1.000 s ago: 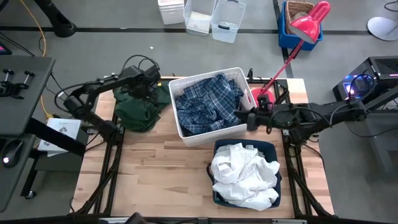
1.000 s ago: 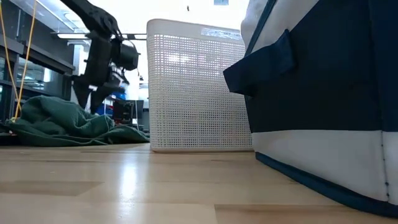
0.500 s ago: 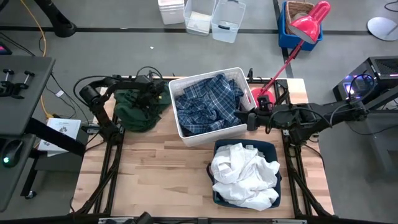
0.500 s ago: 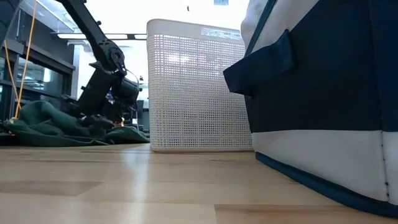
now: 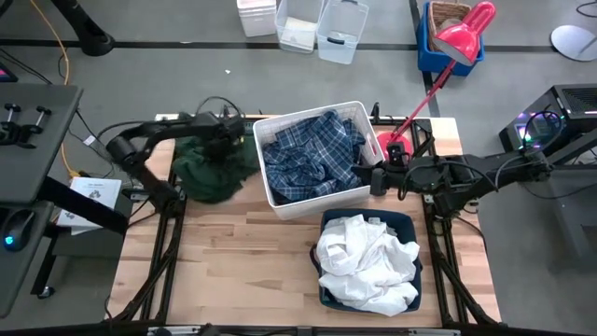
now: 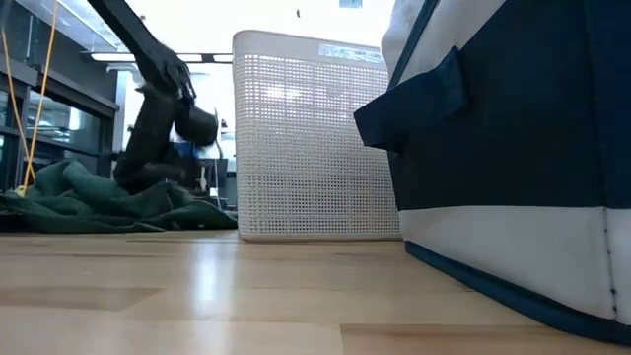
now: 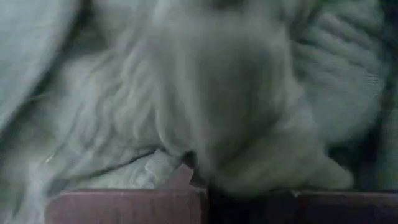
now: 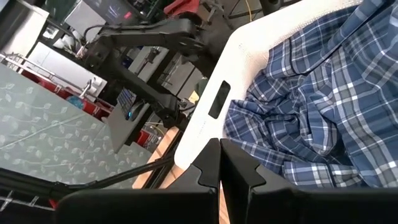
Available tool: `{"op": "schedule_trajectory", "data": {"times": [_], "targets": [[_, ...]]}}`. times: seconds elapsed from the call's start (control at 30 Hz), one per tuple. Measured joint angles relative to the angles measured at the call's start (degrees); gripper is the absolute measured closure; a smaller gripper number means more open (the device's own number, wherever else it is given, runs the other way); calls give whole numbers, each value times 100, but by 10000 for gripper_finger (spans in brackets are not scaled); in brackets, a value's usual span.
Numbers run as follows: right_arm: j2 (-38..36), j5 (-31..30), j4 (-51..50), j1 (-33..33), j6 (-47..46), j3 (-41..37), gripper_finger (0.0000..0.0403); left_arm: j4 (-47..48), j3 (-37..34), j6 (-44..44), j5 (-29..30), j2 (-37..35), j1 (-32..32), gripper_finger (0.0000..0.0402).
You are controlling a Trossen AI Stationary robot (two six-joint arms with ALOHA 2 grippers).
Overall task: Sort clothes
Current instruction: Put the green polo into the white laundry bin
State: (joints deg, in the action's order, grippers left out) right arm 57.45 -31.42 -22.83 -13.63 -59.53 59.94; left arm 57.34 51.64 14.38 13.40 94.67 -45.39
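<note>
Left gripper (image 5: 227, 142) now clamped — dark green garment (image 5: 207, 168)

My dark green garment (image 5: 207, 166) lies crumpled on the desk's far left. The blue-and-white plaid shirt (image 5: 308, 154) is bunched inside the white plastic bin (image 5: 308, 205). The white clothes (image 5: 364, 261) are heaped in the navy fabric bin (image 5: 410, 224).

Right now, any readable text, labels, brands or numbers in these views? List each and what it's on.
None legible.
White sheet on the stand left of the table: printed marks, too small to read.
White plastic bin: no label visible.
Navy fabric bin: no label visible.
Monitor behind the table in the right wrist view: lit, content too small to read.
</note>
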Motion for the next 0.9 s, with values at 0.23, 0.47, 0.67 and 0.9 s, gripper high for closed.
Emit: {"op": "schedule_trajectory", "data": {"times": [0.23,0.47,0.67,0.9], "targets": [[0,-9,24,1,57,0,402,-144,528,477,-224,-1928,-470,396],[0,-40,53,0,109,0,402,-1428,1677,791,-191,-3284,-525,398],[0,-206,85,0,110,0,402,-3958,2546,919,-968,-3583,-71,398],[0,-406,90,2,110,0,402,-5275,3057,1258,-1751,-3205,1290,398]]}}
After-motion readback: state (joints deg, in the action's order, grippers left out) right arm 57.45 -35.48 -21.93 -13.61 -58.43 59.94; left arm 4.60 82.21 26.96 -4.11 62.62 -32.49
